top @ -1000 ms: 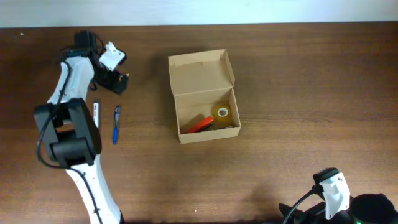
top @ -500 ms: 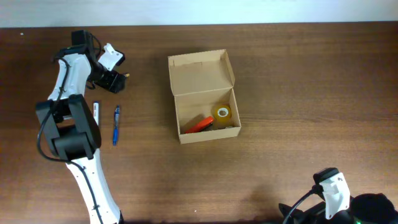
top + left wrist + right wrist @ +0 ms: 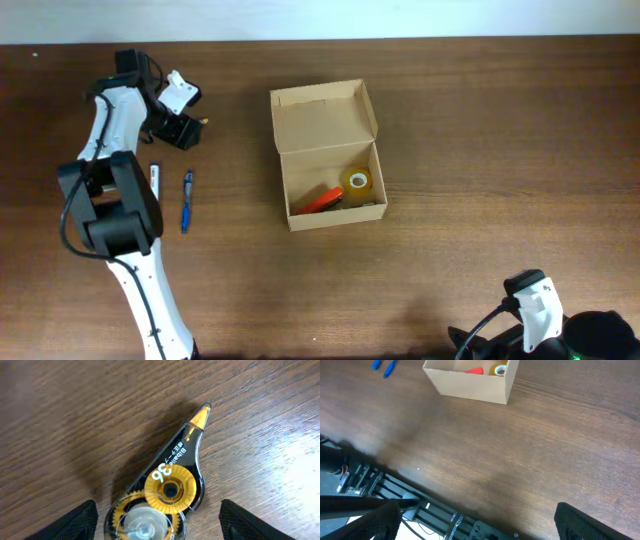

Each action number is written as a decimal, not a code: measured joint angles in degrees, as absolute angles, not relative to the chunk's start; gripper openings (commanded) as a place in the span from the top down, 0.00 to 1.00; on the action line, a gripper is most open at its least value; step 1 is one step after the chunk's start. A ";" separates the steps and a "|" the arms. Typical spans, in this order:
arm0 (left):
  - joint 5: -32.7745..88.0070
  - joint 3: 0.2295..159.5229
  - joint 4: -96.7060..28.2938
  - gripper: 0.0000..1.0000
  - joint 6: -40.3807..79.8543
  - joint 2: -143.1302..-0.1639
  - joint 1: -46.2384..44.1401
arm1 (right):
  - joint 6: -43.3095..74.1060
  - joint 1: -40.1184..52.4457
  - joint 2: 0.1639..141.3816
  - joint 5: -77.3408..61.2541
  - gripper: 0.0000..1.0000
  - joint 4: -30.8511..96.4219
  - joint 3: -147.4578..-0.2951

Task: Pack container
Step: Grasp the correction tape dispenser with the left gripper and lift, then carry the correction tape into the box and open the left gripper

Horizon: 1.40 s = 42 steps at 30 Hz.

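The container (image 3: 322, 118), a tan cardboard box with its flap lid open, sits mid-table. It holds a yellow tape roll (image 3: 357, 182) and an orange item (image 3: 318, 200). It also shows in the right wrist view (image 3: 470, 385). My left gripper (image 3: 157, 506) is open at the far left of the table. Its fingers straddle a black correction-tape dispenser (image 3: 172, 477) with yellow gears, which lies flat on the wood. The overhead view shows that gripper (image 3: 185, 130) over the dispenser. My right gripper (image 3: 477, 512) is open and empty at the table's front edge.
A white-and-black pen (image 3: 155, 184) and a blue pen (image 3: 186, 200) lie side by side below the left gripper. The blue pen also shows in the right wrist view (image 3: 387, 366). The right arm (image 3: 535, 310) sits at the front right corner.
The left arm shifted slightly to the left over the dispenser, then held still. The box, pens and right arm have not moved.
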State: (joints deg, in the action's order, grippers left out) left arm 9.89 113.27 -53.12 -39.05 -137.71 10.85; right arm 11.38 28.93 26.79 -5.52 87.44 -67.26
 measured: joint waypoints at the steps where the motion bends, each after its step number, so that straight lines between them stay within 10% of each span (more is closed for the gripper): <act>1: 9.89 113.27 -53.10 0.23 -39.05 -137.99 10.85 | 11.33 28.93 26.79 -5.50 0.01 87.44 -67.26; 4: 9.85 113.38 -52.73 0.23 -39.27 -138.26 10.85 | 11.35 28.93 26.79 -5.50 0.01 87.46 -67.26; 9: 9.63 113.38 -52.53 0.53 -39.40 -138.30 10.85 | 11.33 28.93 26.79 -5.50 0.01 87.44 -67.26; 28: 9.45 116.44 -59.46 0.92 -33.41 -138.34 10.52 | 11.33 28.93 26.79 -5.50 0.01 87.44 -67.26; 42: 9.23 124.57 -68.86 0.98 -32.21 -126.19 0.73 | 11.38 28.93 26.79 -5.50 0.01 87.44 -67.26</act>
